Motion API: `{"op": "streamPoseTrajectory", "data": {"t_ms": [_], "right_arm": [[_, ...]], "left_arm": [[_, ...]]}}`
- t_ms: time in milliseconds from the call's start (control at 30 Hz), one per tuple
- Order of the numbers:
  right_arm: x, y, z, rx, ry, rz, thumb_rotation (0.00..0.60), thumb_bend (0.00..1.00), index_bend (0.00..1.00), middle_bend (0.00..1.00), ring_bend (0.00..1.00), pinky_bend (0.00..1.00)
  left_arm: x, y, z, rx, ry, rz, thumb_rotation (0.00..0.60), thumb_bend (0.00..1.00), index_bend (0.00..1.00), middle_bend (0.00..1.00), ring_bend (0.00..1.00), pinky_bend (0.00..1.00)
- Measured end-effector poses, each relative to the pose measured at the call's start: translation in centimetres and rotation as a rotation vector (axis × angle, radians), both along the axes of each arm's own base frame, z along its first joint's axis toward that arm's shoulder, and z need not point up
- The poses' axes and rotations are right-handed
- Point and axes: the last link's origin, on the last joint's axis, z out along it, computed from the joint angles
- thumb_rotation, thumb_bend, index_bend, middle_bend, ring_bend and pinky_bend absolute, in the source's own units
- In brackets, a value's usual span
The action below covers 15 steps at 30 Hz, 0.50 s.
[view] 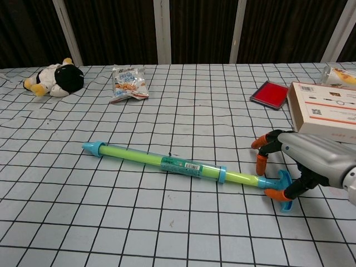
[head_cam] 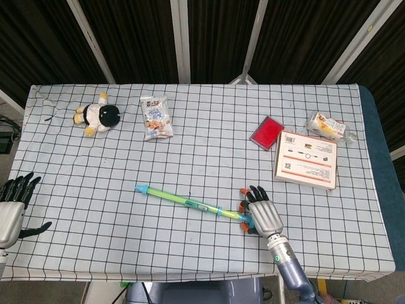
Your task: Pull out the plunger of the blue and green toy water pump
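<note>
The toy water pump (head_cam: 190,202) (view: 167,162) lies flat on the table (head_cam: 190,152) (view: 183,111) in front of me, running slantwise from its blue nozzle tip at my left, further from me, to the plunger handle at my right, nearer me. Its barrel is a translucent yellow-green tube with a printed label around the middle and a blue collar at the right end. From that collar a short stretch of green rod shows, ending in the blue T-shaped plunger handle (head_cam: 247,221) (view: 283,190). The plunger is drawn out only a little way. The handle sits crosswise to the barrel, partly covered in the head view.
</note>
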Motion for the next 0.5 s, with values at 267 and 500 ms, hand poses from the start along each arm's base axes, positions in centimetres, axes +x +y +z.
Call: {"op": "streamPoseTrajectory", "data": {"t_ms": [267,500], "right_arm": [[-0.34,-0.18,-0.09,0.003,0.012,-0.006,0.6,0.32,0.6,0.22,0.0,0.0],[-0.31,-0.28,0.13,0.004,0.006,-0.001,0.6,0.41,0.63,0.23,0.0,0.0]], "left_arm": [[0.02,-0.04,-0.03,-0.001,-0.002,0.003,0.6,0.01,0.0,0.0,0.0,0.0],[0.13,-0.11,-0.03,0.004,-0.003,-0.004,0.6,0.01,0.0,0.0,0.0,0.0]]}}
